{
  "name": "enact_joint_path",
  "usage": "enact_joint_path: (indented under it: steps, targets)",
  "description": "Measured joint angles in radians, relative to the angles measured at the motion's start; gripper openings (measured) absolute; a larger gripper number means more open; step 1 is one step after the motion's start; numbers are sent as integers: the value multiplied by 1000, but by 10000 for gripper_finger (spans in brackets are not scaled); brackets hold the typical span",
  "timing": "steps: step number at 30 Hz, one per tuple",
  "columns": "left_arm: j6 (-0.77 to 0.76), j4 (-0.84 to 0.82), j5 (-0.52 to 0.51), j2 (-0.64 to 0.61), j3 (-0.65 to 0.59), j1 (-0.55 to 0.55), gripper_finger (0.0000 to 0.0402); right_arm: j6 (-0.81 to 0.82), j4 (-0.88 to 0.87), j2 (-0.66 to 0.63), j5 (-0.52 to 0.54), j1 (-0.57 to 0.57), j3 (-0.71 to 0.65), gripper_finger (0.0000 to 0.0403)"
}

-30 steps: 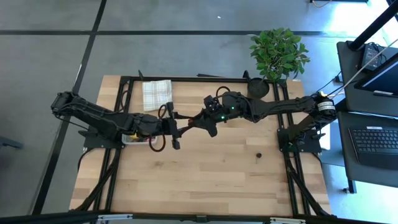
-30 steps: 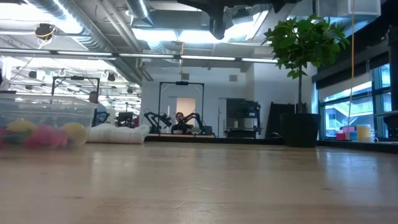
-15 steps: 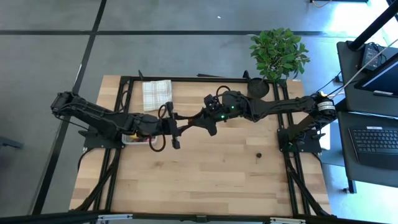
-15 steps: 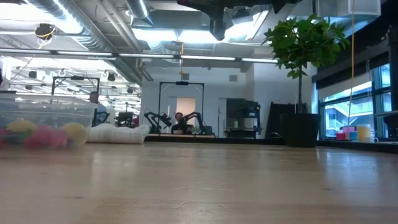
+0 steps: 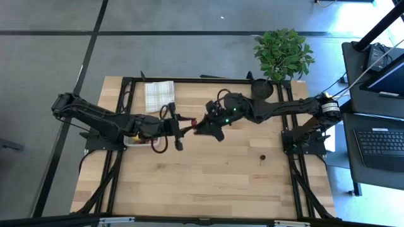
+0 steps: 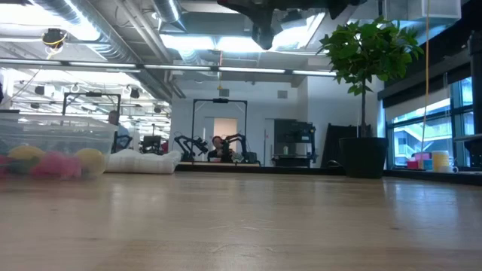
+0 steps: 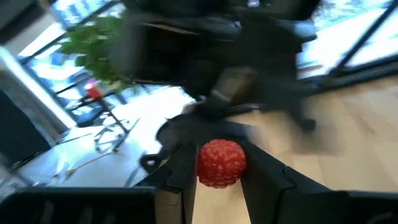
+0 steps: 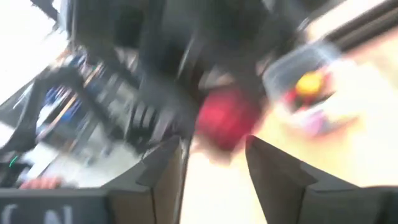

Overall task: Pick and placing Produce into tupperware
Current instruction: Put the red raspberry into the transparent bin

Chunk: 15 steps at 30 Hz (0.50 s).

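A red, bumpy berry (image 7: 221, 163), one piece of the produce, hangs in mid-air over the table's middle with my left gripper (image 7: 221, 152) (image 5: 187, 128) shut on it. My right gripper (image 8: 214, 155) (image 5: 203, 126) faces it from the table's right, open, and the blurred berry (image 8: 227, 119) shows just beyond its fingertips. The clear tupperware (image 6: 53, 150) (image 5: 135, 140) stands on the table under my left arm, with yellow and pink pieces inside. A small dark piece (image 5: 262, 157) lies on the table toward the right. My left gripper pinches the berry by its two opposite sides (image 7: 202, 167) between its two fingers. The fingers come at it about level, pointing toward the table's right. The berry is lifted clear, high above the table.
A folded checked cloth (image 5: 158, 94) lies at the far left of the table. A black pot (image 5: 261, 88) with a leafy plant (image 5: 282, 53) stands at the far right corner. Bare wood (image 5: 208, 183) stretches along the near half.
My right gripper's hand has turned a little and opened, and begun to draw off from my left gripper's tip above the table's middle. My left arm has kept still.
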Motion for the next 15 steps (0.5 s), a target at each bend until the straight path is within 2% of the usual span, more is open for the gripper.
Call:
enact_joint_path:
  steps: [3,10,15]
  targets:
    - [0,2,-28,-3,2,3,99,-10,-26,3,-61,5,-1,198]
    - [-4,-17,-34,-2,1,-1,88,-92,-213,1,-55,2,-1,229]
    - [-118,-151,-88,-10,1,-26,101,-123,-382,1,-53,2,-1,231]
